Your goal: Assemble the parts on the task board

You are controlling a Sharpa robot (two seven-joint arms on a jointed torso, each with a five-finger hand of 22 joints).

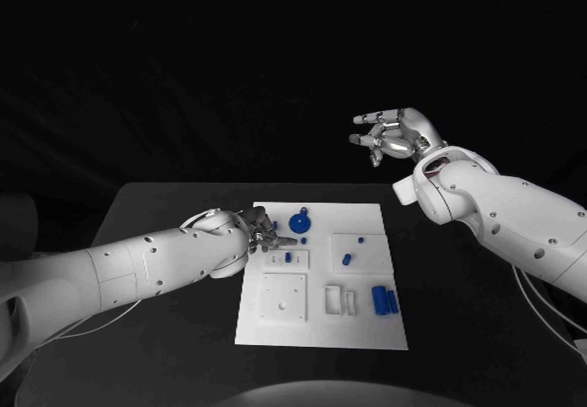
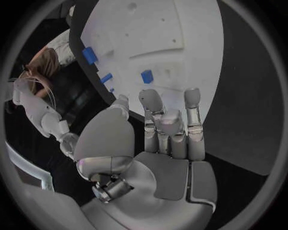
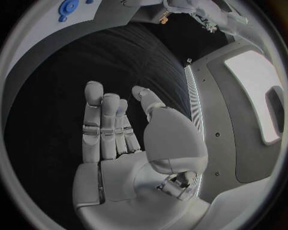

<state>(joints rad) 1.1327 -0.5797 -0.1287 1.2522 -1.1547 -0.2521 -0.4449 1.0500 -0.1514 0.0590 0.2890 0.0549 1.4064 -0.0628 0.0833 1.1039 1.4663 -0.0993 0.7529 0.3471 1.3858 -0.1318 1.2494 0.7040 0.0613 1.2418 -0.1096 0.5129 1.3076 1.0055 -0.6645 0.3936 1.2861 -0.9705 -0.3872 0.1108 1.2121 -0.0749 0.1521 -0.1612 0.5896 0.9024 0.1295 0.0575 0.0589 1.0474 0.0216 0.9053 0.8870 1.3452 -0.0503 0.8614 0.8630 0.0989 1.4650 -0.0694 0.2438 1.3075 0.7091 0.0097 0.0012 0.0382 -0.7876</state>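
Note:
The white task board [image 1: 321, 326] lies in the middle of the black table. On it sit a round blue disc [image 1: 299, 224], small blue pieces [image 1: 346, 259] and two blue cylinders [image 1: 385, 299] near its right edge. My left hand [image 1: 271, 234] hovers over the board's far left edge, fingers apart and empty. In the left wrist view its fingers [image 2: 171, 124] stretch toward the board [image 2: 156, 33], where blue pieces [image 2: 147, 75] lie ahead of them. My right hand [image 1: 394, 136] is raised high beyond the table's far right, open, holding nothing. Its fingers [image 3: 108, 124] are bent.
White raised blocks and recesses [image 1: 284, 298] stand in the board's near half. Bare black table [image 1: 171, 212] surrounds the board on all sides. The right wrist view catches the blue disc [image 3: 67, 7] at the rim of the circle.

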